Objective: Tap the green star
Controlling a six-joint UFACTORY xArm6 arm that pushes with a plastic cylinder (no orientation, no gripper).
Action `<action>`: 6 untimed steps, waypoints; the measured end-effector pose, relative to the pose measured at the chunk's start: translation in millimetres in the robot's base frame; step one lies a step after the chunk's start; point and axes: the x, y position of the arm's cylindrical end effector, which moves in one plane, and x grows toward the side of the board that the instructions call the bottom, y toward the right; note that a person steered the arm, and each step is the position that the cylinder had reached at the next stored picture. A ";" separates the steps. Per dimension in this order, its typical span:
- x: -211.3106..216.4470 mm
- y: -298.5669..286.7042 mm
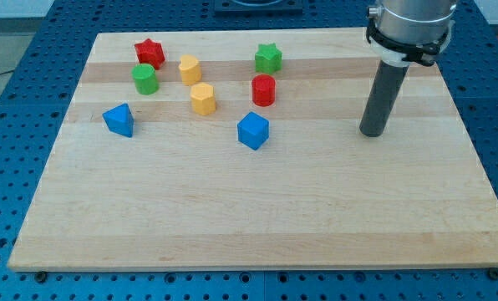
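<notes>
Camera view: the one camera is looking down across the table [257, 234] from its near edge, so the far edge is sitting at the view's top.
Rod: the dark rod is standing upright near the table's right edge, in the far half, with my tip [371, 134] resting at the surface.
End effector: there is none to spread or press together; the arm is ending in the plain rod, and it is touching no block.
Green star: the green star [268, 58] is lying close to the far edge, a little right of the middle, well apart from my tip toward the view's left and top.
Star's heading: it is sitting flat with its points spreading all round, so no long axis is showing; which point is leading cannot be told.
Neighbours: the red cylinder [264, 89] is sitting just nearside of the star, with a small gap between them; the blue cube [253, 130] is lying nearer still.
Other blocks: two yellow blocks [190, 69] [203, 98], the green cylinder [144, 79], the red star [149, 53] and the blue triangular block [119, 119] are grouping toward the far left corner.
Why so placed: the open wood between tip and star is probably giving a straight diagonal path, leftward and about as much farward, approaching from the star's right side and so avoiding the red cylinder.
</notes>
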 end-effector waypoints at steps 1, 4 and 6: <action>1.1 31.3; -115.8 -6.8; -194.2 -95.6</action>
